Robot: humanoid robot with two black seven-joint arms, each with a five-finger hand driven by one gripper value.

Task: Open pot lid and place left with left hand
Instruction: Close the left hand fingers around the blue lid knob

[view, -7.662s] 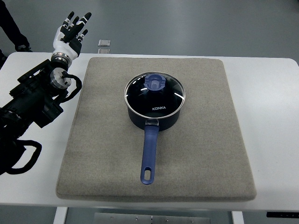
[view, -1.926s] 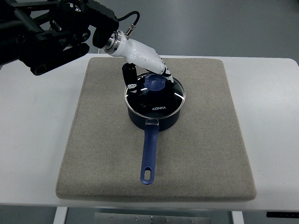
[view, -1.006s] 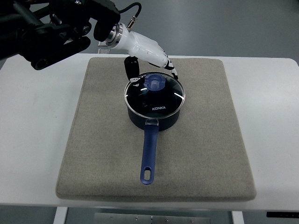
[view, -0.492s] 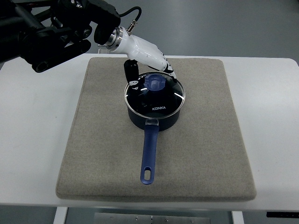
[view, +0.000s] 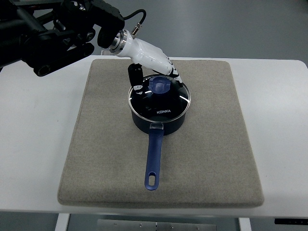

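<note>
**One hand over the lid, pot closed**

One arm is in view, the left one. It comes in from the upper left corner as a black mass of links and cables, and it ends in a white left hand [view: 153, 65] that reaches down to the far side of the pot [view: 159, 111]. The fingers are spread and hold nothing. The thumb [view: 135, 77], black with white marks, points down at the left part of the lid [view: 159, 97]; I cannot tell if its tip touches the glass or stays just above it. The other fingertips [view: 176, 74] lie at the right part of the lid, beside the knob [view: 159, 85]. The knob is between thumb and fingers, but nothing closes around it.

The pot stands a little beyond the middle of a grey mat [view: 160, 132]. It is dark blue, and the glass lid with a metal ring sits flat on it. White letters on the glass read KONKA. The knob is blue and round, in the centre of the lid. A long blue handle [view: 153, 156] runs from the pot toward the near edge of the mat, with a hole at its end.

The mat lies on a white table [view: 33, 139]. The part of the mat left of the pot is bare. The right arm does not show.
</note>
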